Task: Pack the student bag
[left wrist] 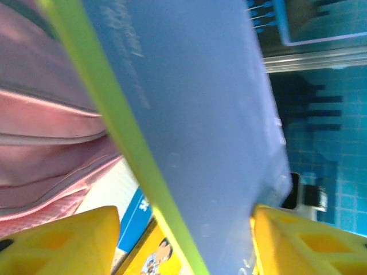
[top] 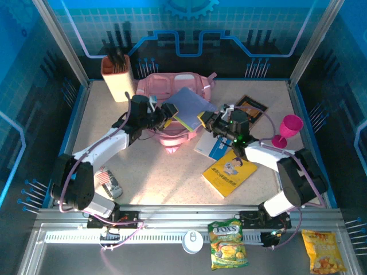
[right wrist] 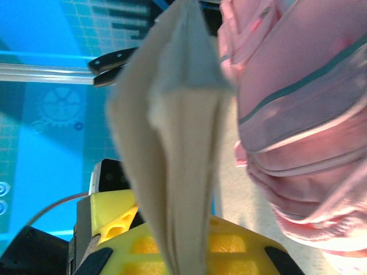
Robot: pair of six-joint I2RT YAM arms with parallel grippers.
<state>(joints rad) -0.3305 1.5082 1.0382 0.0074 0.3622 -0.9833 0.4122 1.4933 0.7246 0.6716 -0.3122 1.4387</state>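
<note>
The pink student bag (top: pixel 166 86) lies at the back middle of the table and shows in both wrist views (left wrist: pixel 40 143) (right wrist: pixel 298 114). A blue book with a green edge (top: pixel 186 105) hangs tilted over the bag's front. My right gripper (top: pixel 207 121) is shut on the book's right edge, and its beige pages (right wrist: pixel 178 149) rise from between the yellow jaws (right wrist: pixel 178 243). My left gripper (top: pixel 166 117) is open at the book's lower left corner. The blue cover (left wrist: pixel 195 114) passes between the wide-apart yellow fingers (left wrist: pixel 309 240) and touches the right one.
A knife block (top: pixel 117 77) stands back left. A white-blue book (top: pixel 213 147) and a yellow booklet (top: pixel 229 172) lie right of centre, near a dark framed card (top: pixel 251 106) and a pink goblet (top: pixel 288 129). Snack bags (top: pixel 227 243) sit on the front rail.
</note>
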